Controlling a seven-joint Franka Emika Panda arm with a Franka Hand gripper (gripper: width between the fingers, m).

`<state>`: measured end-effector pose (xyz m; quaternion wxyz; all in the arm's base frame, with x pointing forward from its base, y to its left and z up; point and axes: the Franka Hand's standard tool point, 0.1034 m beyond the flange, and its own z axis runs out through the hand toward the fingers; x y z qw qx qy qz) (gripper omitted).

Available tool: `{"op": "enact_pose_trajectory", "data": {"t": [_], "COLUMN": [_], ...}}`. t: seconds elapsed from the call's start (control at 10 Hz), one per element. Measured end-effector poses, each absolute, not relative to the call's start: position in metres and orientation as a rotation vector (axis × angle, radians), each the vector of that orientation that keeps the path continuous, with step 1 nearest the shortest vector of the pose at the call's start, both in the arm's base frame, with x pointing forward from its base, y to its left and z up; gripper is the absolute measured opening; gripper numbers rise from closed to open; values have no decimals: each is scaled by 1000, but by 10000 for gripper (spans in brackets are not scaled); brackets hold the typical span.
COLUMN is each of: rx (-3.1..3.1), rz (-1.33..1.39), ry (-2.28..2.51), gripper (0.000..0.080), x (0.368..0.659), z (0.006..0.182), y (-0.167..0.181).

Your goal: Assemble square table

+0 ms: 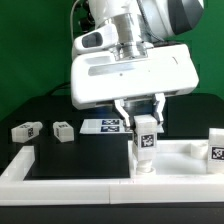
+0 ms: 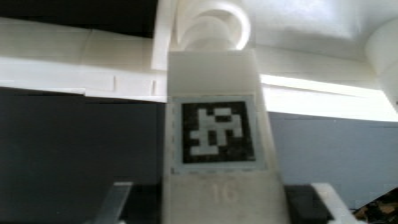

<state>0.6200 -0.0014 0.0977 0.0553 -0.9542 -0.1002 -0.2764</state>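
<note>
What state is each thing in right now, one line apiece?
Gripper: shut on the held leg.
Held leg: upright, lower end at the tabletop.
Tabletop: lying flat.
Leftmost leg: lying loose.
Second leg: lying loose.
Right leg: upright by the tabletop's edge.

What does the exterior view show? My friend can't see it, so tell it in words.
The robot's tool grips a white leg with a black-and-white tag and holds it upright near the front. At the exterior view's left, two more legs lie on the black table.
</note>
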Motion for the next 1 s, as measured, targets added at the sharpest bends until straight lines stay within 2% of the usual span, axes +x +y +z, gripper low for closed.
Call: {"op": "enact_pose_trajectory", "data": {"t": [0.5,0.9,1.0], "rx": [-2903,-2908,-2908], "rz": [-867,-885,-885], "ry": [-264,-254,-254], "gripper": [291,292,479], "x": [616,615,615], "z": [83,83,83], "y": [3,3,3]}}
